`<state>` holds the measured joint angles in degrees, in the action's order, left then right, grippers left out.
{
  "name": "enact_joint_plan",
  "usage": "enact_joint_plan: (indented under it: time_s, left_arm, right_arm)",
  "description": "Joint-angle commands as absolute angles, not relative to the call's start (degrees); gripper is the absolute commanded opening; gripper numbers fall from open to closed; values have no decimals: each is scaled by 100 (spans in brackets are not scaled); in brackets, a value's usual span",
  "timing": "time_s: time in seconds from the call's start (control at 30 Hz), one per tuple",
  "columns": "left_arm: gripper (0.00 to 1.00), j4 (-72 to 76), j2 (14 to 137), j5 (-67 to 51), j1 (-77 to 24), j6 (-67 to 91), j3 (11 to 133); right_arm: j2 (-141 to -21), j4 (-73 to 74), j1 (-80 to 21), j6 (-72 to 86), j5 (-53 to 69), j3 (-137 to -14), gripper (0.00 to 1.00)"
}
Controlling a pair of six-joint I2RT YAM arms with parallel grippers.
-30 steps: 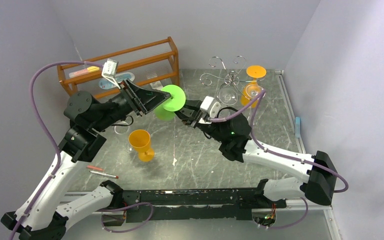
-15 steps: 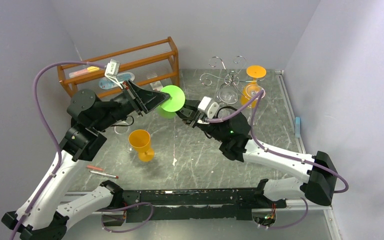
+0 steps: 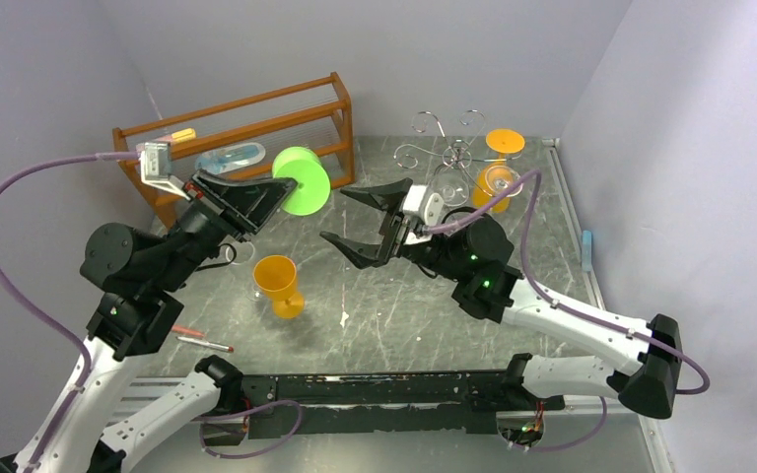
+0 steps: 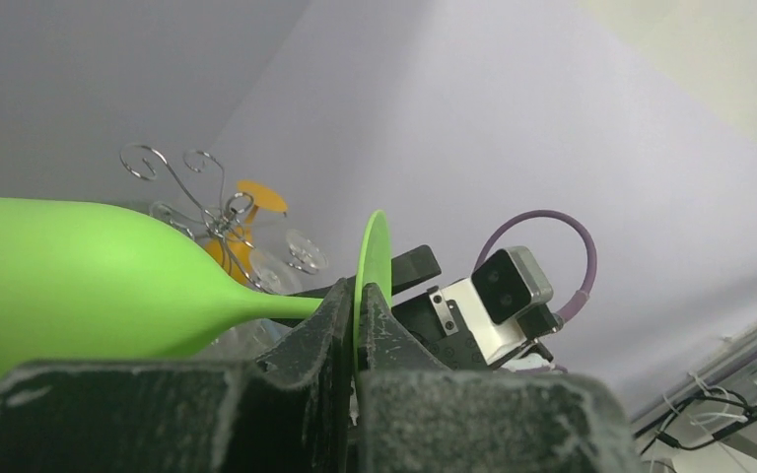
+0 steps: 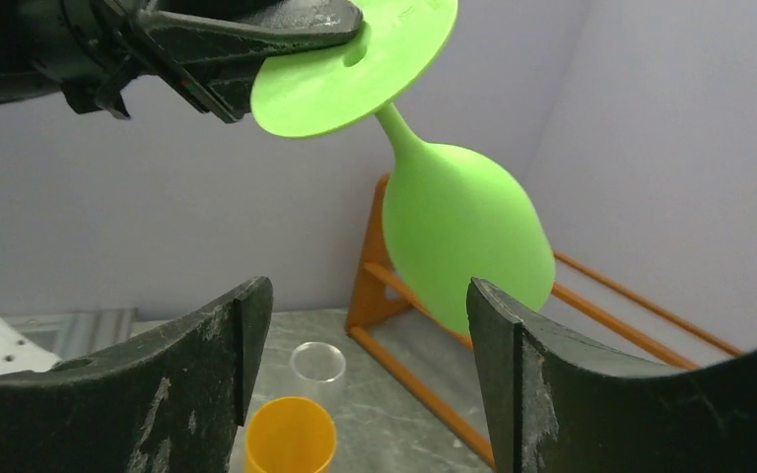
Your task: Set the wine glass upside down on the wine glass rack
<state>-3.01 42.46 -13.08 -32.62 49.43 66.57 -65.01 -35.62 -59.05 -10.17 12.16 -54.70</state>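
Bright, even, diffuse light from overhead leaves only faint, soft shadows on the grey table (image 3: 404, 305). Small glints show on the chrome wine glass rack (image 3: 457, 155). In the left wrist view the left hand (image 4: 355, 310) is a dark, blurred mass up close, and the wall (image 4: 552, 99) washes out toward the upper right. In the right wrist view the right hand (image 5: 367, 296) looms dark and soft; the green wine glass (image 5: 463, 236) beyond is sharp.

place: robot lab cell | evidence: plain lilac enclosure walls (image 3: 375, 59), marble-look tabletop (image 3: 394, 315), black arm-mounting rail (image 3: 384, 389)
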Motion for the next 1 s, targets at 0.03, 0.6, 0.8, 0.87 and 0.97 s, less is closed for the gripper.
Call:
enact_joint_plan:
  time_s: [0.03, 0.6, 0.8, 0.87, 0.97]
  left_arm:
    - [5, 167, 4068, -819, -3246, 4697, 6382]
    - [5, 556, 3876, -1028, -3251, 4617, 5921]
    - [5, 538, 3867, -1046, -3257, 4616, 5900]
    - [5, 528, 3867, -1046, -3253, 4608, 5905]
    - [5, 480, 3869, -1031, -3247, 4613, 5922]
  right_arm:
    - [-6359, -2770, -5913, 28, 1479, -5958, 76]
    - [-6882, -1223, -5871, 3986, 56, -7237, 63]
    - [-7126, -1139, -5811, 4187, 443, -7575, 43]
    - [-7175, -1106, -5791, 4212, 585, -7681, 37]
    - [-7232, -1078, -5732, 4232, 843, -7805, 22]
